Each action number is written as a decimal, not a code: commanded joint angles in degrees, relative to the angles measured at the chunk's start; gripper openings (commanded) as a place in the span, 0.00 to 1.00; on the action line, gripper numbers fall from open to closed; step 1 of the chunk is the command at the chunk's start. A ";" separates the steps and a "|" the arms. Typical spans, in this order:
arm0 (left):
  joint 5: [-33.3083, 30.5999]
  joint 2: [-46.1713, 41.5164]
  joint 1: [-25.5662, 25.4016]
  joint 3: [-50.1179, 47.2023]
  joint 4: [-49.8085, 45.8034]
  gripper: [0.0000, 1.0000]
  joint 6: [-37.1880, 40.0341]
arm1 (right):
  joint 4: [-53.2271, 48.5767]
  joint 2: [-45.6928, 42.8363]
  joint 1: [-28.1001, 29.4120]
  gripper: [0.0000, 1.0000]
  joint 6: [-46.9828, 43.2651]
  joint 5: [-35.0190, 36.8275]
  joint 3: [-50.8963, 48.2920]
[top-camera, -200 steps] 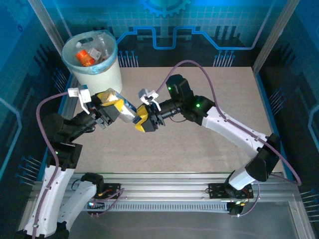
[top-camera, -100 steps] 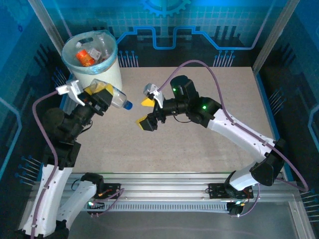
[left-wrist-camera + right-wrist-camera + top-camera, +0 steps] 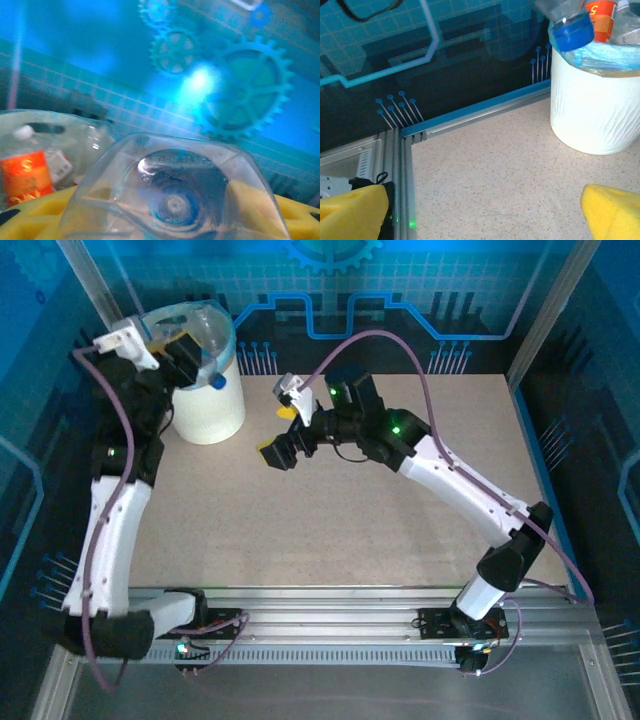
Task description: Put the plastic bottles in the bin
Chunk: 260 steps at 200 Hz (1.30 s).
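Left tool (image 3: 183, 346) clamps a clear bottle (image 3: 206, 352) over the bin (image 3: 210, 412) rim; right tool (image 3: 280, 433), jaws apart, hangs nearby above open table (image 3: 400, 530).

The orange bottle label (image 3: 601, 17) in the bin (image 3: 590, 100) reads "5" or "S".

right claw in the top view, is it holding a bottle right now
No, the right claw is open, its yellow pads standing well apart with nothing gripped between them above the table.
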 commanded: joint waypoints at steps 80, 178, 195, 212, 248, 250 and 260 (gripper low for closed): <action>1.19 30.05 10.20 20.80 7.16 0.63 -0.73 | -8.73 6.75 -1.21 1.00 0.76 -0.09 9.40; 2.48 35.83 10.87 27.06 -2.34 0.90 -1.41 | -10.59 6.86 -2.22 1.00 2.07 1.38 8.56; -1.18 35.41 10.94 28.75 -4.00 0.88 -1.51 | -10.81 6.80 -2.21 1.00 1.98 1.49 8.72; -1.82 35.35 10.96 29.47 -3.40 0.86 -1.61 | -11.27 6.82 -2.31 1.00 1.61 1.77 8.95; 0.13 41.15 10.96 39.15 -11.28 0.80 -2.40 | -11.98 7.18 -2.88 1.00 1.67 2.12 8.96; 0.14 41.59 10.96 39.85 -12.11 0.80 -2.42 | -12.04 7.16 -2.89 1.00 1.74 2.09 9.00; 0.66 43.87 10.96 43.06 -15.58 0.78 -2.76 | -12.33 7.21 -2.96 1.00 1.81 1.97 8.92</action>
